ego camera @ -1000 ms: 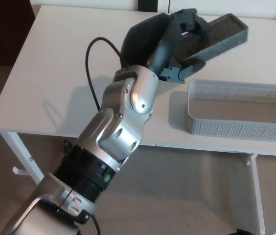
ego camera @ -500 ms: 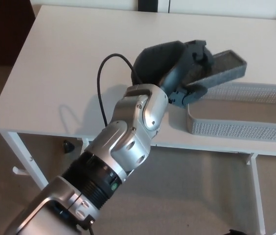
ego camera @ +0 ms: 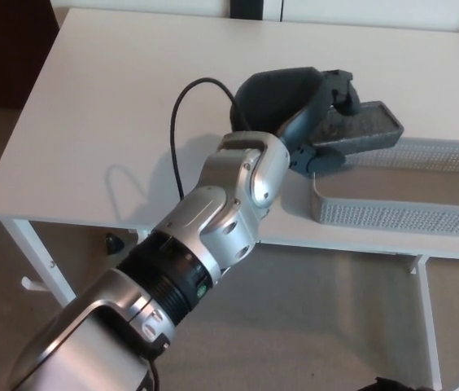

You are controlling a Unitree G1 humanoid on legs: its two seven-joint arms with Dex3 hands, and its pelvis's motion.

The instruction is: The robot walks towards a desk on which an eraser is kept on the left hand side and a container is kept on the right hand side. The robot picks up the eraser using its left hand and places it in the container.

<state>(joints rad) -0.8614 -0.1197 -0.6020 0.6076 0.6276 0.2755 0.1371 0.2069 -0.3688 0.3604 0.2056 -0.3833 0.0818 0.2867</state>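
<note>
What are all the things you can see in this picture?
eraser: 1, dark grey with a felt face, held in the left hand at the far-left corner of the container
container: 1, light grey mesh tray, on the desk's right side near the front edge
desk: 1, white top with white legs, fills most of the view
floor: beige carpet, under and in front of the desk
cable: 1, black, loops up beside the arm above the desk
left arm: 1, silver with a black ring, comes in from the bottom left
left hand: 1, black, shut on the eraser
right hand: 1, black, just shows at the bottom edge, right of centre
</note>
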